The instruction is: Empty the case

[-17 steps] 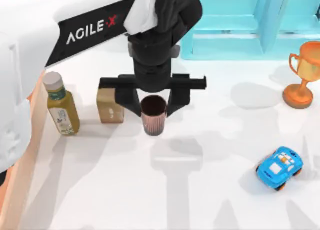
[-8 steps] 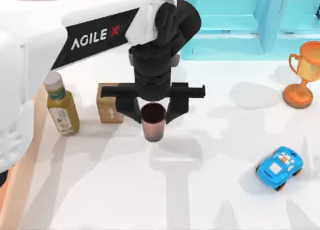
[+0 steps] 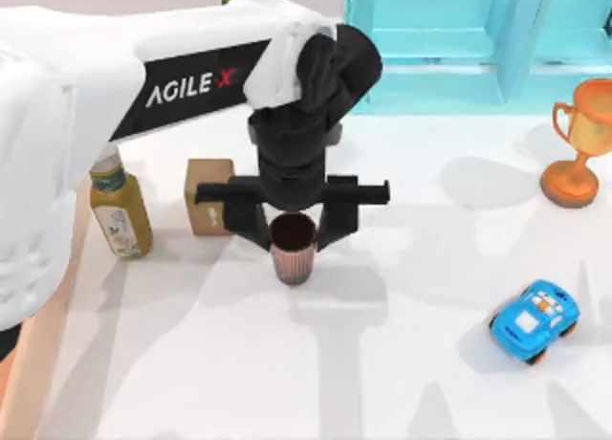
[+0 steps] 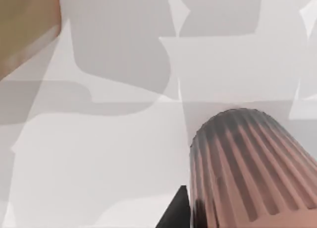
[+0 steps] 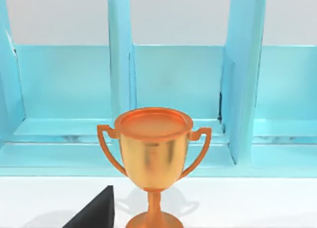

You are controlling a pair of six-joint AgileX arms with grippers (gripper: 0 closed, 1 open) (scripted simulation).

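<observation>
The left gripper [image 3: 292, 237] hangs over the white table [image 3: 402, 363] with its two black fingers [image 3: 251, 222] clamped on either side of a ribbed brown cup [image 3: 293, 248], upright, dark mouth facing up. From the left wrist view, that cup's [image 4: 252, 168] fluted wall sits right against the camera, with the pale tabletop under it crossed by grey shadows. Just to the left of the gripper, a small brown block [image 3: 208, 197] stands on the table, close to the finger but apart from it; further left again, a green bottle [image 3: 119, 209] with a pale cap. At the far left edge, past the bottle, a strip of the table's [image 3: 43, 354] light tan edge shows, partly hidden by the white arm. Behind the gripper, the turquoise shelf unit [image 3: 459, 48]. Well off to its right, a gold trophy [image 3: 577, 148], and nearer the front, a blue toy car [image 3: 535, 320]. The right wrist view faces the trophy [image 5: 152, 161] against those shelves [image 5: 69, 89], and one black fingertip of the right gripper [image 5: 94, 210] pokes in; open or closed, I cannot tell.
</observation>
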